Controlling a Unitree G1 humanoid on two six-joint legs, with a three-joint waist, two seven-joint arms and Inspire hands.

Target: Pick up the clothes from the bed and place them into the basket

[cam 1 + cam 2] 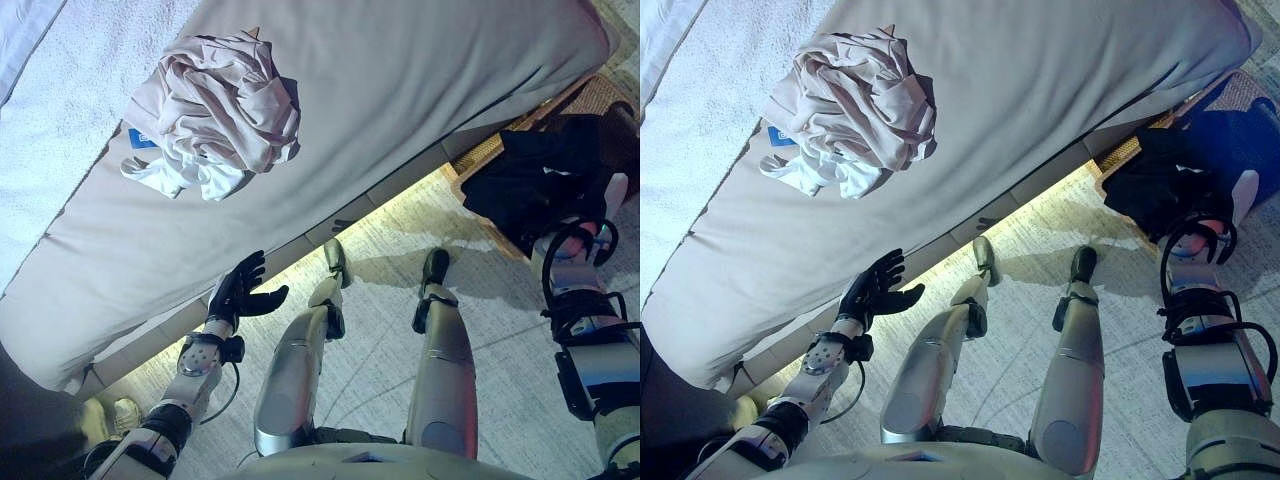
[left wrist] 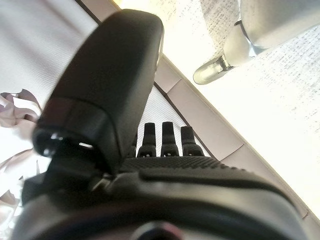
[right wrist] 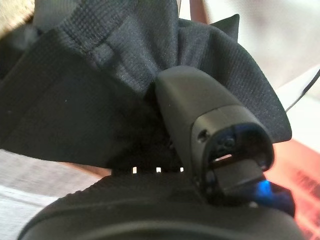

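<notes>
A crumpled pile of beige and white clothes (image 1: 215, 110) lies on the grey bed (image 1: 420, 80), far from both hands. My left hand (image 1: 240, 295) is open and empty, held low beside the bed's edge; its straight fingers (image 2: 170, 137) show in the left wrist view. My right hand (image 1: 600, 220) is shut on a black garment (image 1: 535, 180), which hangs bunched over the brown woven basket (image 1: 605, 100) on the floor at the right. In the right wrist view the black cloth (image 3: 75, 100) fans out from between thumb and fingers.
A white textured blanket (image 1: 50, 130) covers the bed's left part. The bed's base runs diagonally above the pale carpet (image 1: 500, 310). A light shoe (image 1: 125, 412) and a dark shape (image 1: 30, 420) sit at the lower left.
</notes>
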